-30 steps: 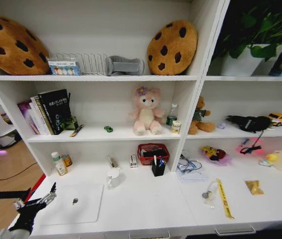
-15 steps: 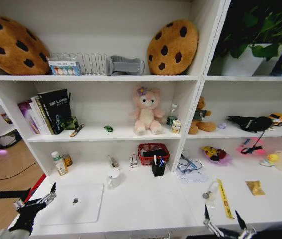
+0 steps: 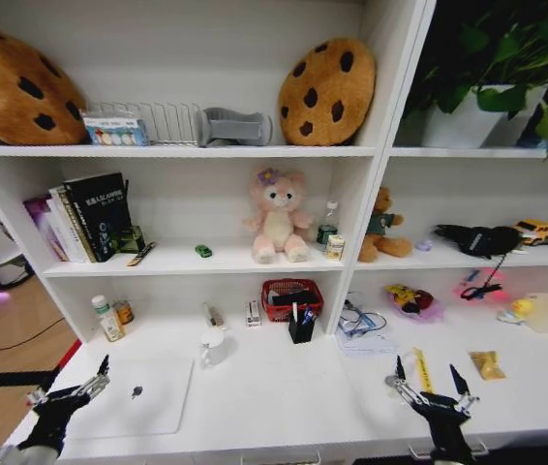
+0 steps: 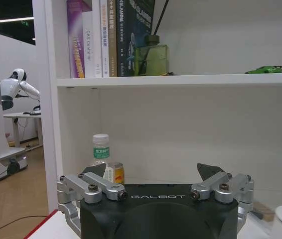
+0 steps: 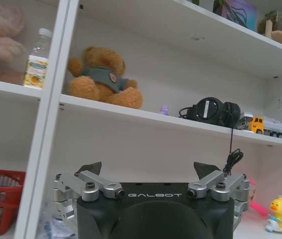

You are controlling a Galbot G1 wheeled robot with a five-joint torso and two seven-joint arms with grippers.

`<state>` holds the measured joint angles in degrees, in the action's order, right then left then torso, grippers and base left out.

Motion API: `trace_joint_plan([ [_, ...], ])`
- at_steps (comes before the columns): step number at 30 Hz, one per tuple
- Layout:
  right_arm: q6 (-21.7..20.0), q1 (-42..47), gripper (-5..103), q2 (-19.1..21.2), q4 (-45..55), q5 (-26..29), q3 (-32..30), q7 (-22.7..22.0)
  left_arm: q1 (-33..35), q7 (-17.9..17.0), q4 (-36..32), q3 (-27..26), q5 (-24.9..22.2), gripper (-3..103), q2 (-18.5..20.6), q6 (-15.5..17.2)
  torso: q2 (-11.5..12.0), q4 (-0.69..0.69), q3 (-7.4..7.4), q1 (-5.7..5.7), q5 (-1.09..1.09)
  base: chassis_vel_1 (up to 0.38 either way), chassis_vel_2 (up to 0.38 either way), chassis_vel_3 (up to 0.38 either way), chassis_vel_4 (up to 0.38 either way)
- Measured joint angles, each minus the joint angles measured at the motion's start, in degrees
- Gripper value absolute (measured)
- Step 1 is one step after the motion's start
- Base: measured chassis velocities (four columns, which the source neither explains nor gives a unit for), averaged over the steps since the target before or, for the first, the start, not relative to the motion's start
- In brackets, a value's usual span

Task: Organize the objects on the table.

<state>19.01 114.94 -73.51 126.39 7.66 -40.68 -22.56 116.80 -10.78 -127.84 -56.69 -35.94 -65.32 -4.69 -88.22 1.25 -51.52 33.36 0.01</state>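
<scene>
Head view: left end effector (image 3: 98, 373), fingers apart, hovers at the laptop (image 3: 143, 397), near-left on the desk (image 3: 284, 397). Right end effector (image 3: 427, 381), fingers apart, hovers beside the yellow strip (image 3: 421, 365).

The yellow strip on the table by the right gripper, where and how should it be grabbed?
Probably at its near end, coming straight down from above. The yellow strip lies flat on the table, long and thin, running away from the robot, so turn the jaws to close across its narrow width. The right gripper hovers over that end, jaws open. The left gripper waits open by the silver laptop.
</scene>
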Motion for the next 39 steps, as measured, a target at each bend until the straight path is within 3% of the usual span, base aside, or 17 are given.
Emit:
trace_joint_plan([
  [3,0.0,-0.31,100,0.2,-0.66,0.31,-0.23,0.17,0.0,-0.01,0.0,-0.01,0.0,100,0.0,0.0,-0.02,-0.04,0.01,-0.02,-0.02,-0.223,-0.209,0.232,0.247],
  [7,-0.45,-0.88,100,0.45,-1.41,0.73,-0.41,0.23,0.0,-0.02,0.0,0.0,0.0,100,0.0,0.0,0.0,0.01,0.01,-0.01,-0.01,-0.224,-0.256,0.241,0.266],
  [17,-3.14,-3.63,100,1.24,-1.79,2.12,-1.12,0.22,0.0,0.01,0.0,0.0,0.0,100,0.0,0.0,-0.01,0.0,0.01,-0.02,0.03,-0.266,-0.256,0.259,0.271],
  [20,-3.82,-4.53,100,1.78,-2.22,2.51,-1.49,0.03,0.0,0.01,0.0,0.0,0.0,100,0.0,0.0,-0.01,-0.02,0.01,-0.02,-0.05,-0.246,-0.233,0.237,0.256],
  [23,-4.75,-5.98,100,2.27,-2.71,4.05,-1.73,-0.14,0.0,0.02,-0.01,0.0,0.0,100,0.0,0.0,-0.01,-0.01,0.0,-0.02,0.07,-0.123,-0.165,0.135,0.114],
  [26,-8.56,-8.73,100,3.24,-3.14,10.09,-2.34,-0.3,0.0,0.01,-0.01,0.01,0.0,100,0.0,0.0,-0.01,0.02,0.01,-0.02,-0.05,-0.066,-0.075,0.068,0.062],
  [28,-10.69,-10.31,100,3.74,-3.83,12.86,-2.46,-0.45,0.0,0.01,-0.01,0.01,0.0,100,0.0,0.0,-0.01,0.04,0.0,-0.01,0.0,0.0,0.0,0.0,0.0],
  [29,-18.41,-14.95,100,5.47,-6.17,18.74,-2.47,-1.32,0.0,0.0,0.0,0.0,0.0,100,0.0,0.0,-0.01,-0.03,0.01,-0.02,-0.06,0.053,0.067,-0.024,-0.038],
  [34,-24.94,-21.06,100,8.63,-12.76,20.14,-0.86,-2.66,0.0,-0.02,0.0,-0.01,0.0,100,0.0,0.0,-0.01,0.0,0.01,-0.02,-0.03,0.041,0.054,-0.025,-0.03],
  [39,-26.05,-24.93,100,11.03,-18.22,19.55,0.75,-2.89,0.0,-0.02,0.0,0.0,0.0,100,0.0,0.0,-0.01,-0.01,0.01,-0.02,-0.01,0.0,0.0,0.0,0.0],
])
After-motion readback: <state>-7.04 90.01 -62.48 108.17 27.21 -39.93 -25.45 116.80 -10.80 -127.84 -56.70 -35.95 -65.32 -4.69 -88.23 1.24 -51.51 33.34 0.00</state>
